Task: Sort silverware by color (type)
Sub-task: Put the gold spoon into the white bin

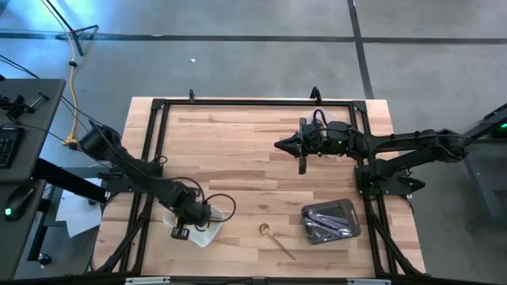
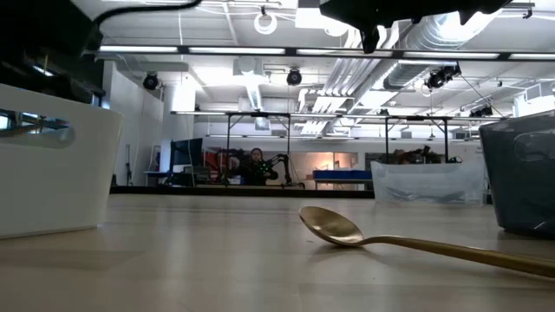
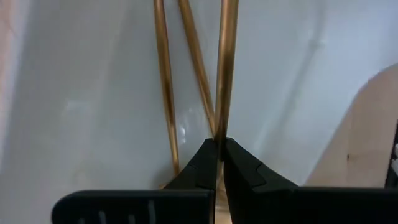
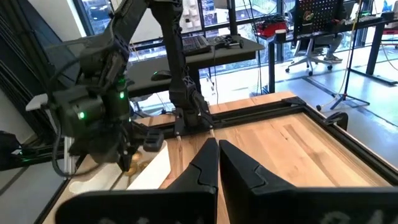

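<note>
Left arm reaches down into the white tray (image 1: 207,234) near the table's front left corner, fingers (image 3: 208,163) pinched on one of three gold handles (image 3: 225,62). Right arm hovers mid-table, gripper (image 1: 279,145) shut, empty. One gold spoon (image 1: 265,230) lies near the front edge beside the grey tray (image 1: 354,220) of dark utensils (image 1: 326,221).

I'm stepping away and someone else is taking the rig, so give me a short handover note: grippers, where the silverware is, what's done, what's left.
Left gripper: down in the white tray, shut on a gold handle; two more gold handles lie beside it.
Right gripper: shut, empty, held above mid-table.
Gold spoon: loose on the table between the trays.
Grey tray: holds silvery-grey pieces.
Done: gold gathered in white, grey in grey, as far as visible.
Left: release the held piece, then probably move the gold spoon to the white tray.
</note>
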Controlling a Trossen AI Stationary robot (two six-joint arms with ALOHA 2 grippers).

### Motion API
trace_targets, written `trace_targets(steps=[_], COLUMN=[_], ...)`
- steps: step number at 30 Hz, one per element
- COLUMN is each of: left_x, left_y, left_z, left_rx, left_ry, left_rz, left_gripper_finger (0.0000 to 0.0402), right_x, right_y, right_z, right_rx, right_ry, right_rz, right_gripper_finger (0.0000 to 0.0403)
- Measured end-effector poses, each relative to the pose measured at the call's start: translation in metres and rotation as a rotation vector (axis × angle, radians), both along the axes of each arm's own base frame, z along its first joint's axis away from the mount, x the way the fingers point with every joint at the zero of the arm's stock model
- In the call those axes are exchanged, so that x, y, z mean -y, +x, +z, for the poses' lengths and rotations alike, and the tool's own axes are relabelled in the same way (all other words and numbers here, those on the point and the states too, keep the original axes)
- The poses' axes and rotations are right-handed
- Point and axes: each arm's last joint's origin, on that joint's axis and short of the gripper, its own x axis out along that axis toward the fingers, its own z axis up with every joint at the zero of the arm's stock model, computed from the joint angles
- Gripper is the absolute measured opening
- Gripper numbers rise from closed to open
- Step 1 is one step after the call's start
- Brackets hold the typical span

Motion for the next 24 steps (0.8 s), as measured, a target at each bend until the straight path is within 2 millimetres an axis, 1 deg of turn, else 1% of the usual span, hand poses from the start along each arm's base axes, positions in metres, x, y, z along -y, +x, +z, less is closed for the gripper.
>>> trace_targets(steps=[4, 12, 24], left_x=[0.001, -0.001, -0.001], left_y=[0.004, 0.013, 0.014], left_z=[-0.014, -0.029, -0.032], left_rx=[-0.056, -0.095, -0.103], left_ry=[0.020, 0.040, 0.051], left_rz=[0.006, 0.037, 0.039], left_gripper_finger=[0.0000, 0.0001, 0.0029], right_x=[0.000, 0.000, 0.000], right_y=[0.000, 0.000, 0.000], right_z=[0.000, 0.000, 0.000], right_rx=[-0.001, -0.002, -0.002], right_ry=[-0.003, -0.003, 0.004], right_rz=[0.000, 0.000, 0.000], right_gripper_finger=[0.0000, 0.0000, 0.0000])
